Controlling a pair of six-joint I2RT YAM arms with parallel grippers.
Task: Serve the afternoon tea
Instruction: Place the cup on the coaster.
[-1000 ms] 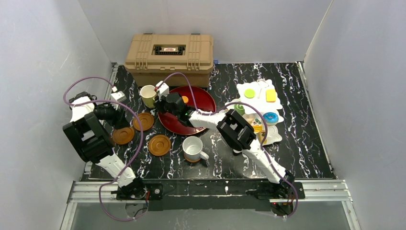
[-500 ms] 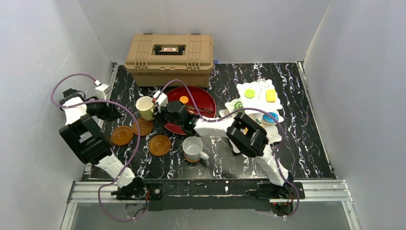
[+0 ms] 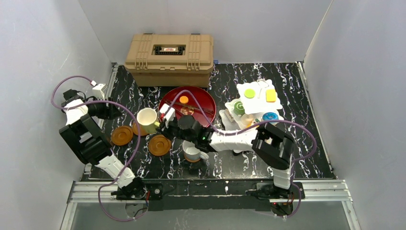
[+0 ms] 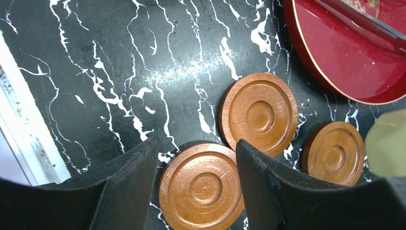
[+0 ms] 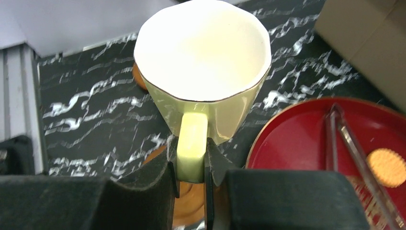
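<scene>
Tan case and dark-red tray: unchanged. Right gripper: clamped narrow on the handle of the pale-yellow mug, brought forward from beside the case to over the brown saucers (contact with a saucer not determinable). Left gripper: drawn back leftward, fingers moderately apart, holding nothing. Judged: second cup near seating, white mug already on a saucer.

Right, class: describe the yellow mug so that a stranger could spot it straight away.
Find the big dark-red tray in the middle of the table; just off its left edge is a pale-yellow mug. The right gripper pinches its handle. The only other mug is white and stands ungripped closer to the near edge.
</scene>
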